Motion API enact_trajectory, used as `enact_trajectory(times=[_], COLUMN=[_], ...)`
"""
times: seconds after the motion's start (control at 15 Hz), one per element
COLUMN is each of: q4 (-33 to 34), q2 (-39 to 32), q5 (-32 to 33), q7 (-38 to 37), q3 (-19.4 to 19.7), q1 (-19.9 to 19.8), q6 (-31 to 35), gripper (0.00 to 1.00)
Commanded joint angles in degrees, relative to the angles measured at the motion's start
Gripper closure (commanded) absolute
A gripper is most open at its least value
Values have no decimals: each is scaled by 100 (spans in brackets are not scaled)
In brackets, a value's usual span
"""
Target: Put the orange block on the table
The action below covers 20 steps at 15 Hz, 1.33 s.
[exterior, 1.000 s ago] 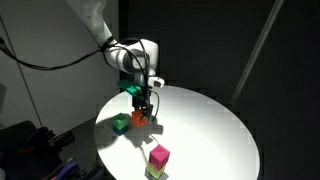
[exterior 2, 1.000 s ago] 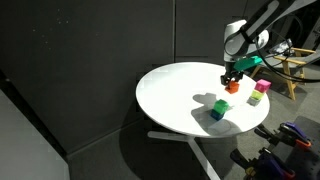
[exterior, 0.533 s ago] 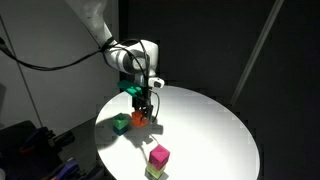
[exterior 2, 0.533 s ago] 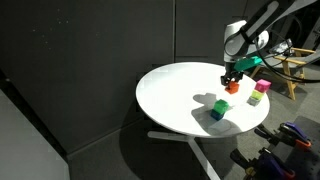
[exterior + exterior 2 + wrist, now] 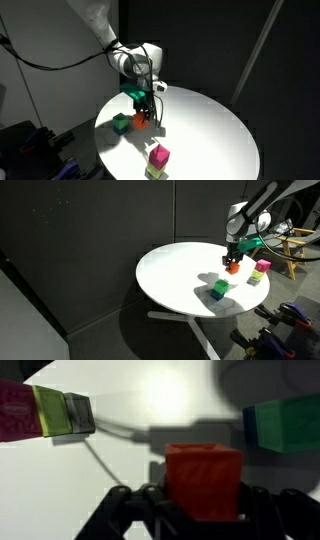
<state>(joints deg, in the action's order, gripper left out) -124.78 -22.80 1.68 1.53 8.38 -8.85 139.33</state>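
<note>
grip: your gripper [image 5: 144, 113] clamps the orange block [image 5: 203, 480] between its fingers, well above the table [image 5: 210, 125] | count: one orange block, one green cube [image 5: 121, 122], one pink cube [image 5: 159, 154]

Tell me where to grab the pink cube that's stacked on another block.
Take the pink cube by two opposite side faces, jaws coming straight down from above. It sits on a yellow-green block with flat sides exposed; a sideways approach could topple the stack.

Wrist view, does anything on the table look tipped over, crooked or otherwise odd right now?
Nothing stands out. The orange block sits square in the gripper, the green cube rests flat on a blue cube, and the pink cube sits neatly on top of its small stack.
</note>
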Motion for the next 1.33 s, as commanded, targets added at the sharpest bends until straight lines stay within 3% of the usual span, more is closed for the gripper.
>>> enact_trajectory(times=[0.0, 1.27], q4=[132, 651], q2=[-138, -1087], q5=[-276, -279], q7=[458, 795], q3=[-140, -220], q1=[-243, -425], q6=[35, 323], gripper=[77, 77])
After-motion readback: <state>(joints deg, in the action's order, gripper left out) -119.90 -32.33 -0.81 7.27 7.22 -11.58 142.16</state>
